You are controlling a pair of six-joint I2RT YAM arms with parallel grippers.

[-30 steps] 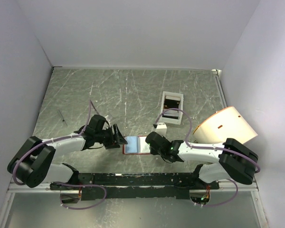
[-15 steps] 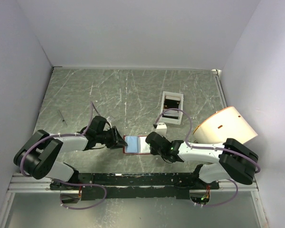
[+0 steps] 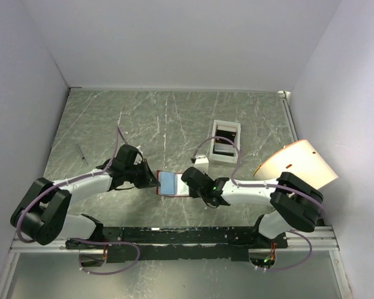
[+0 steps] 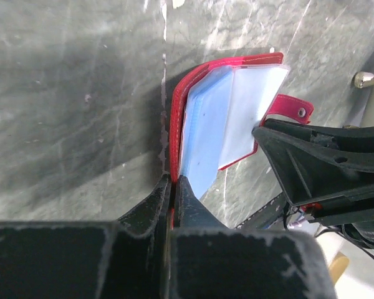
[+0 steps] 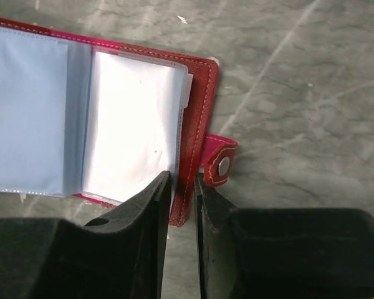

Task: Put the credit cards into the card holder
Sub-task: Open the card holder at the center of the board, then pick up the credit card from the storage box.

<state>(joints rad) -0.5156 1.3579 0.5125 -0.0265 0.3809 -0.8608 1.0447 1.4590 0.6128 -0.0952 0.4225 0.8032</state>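
Spread a second ago, the left gripper (image 4: 172,187) now pinches the left cover of the open card holder (image 4: 219,118), which has shifted leftward over the table (image 3: 112,118); the right gripper (image 5: 183,199) is slightly open around its right cover

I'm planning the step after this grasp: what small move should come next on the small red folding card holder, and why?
Probably ease the right hand off to fetch a card: the left hand is clamped on one cover of the small red folding card holder, its pale pockets lie open, and neither hand holds a card.
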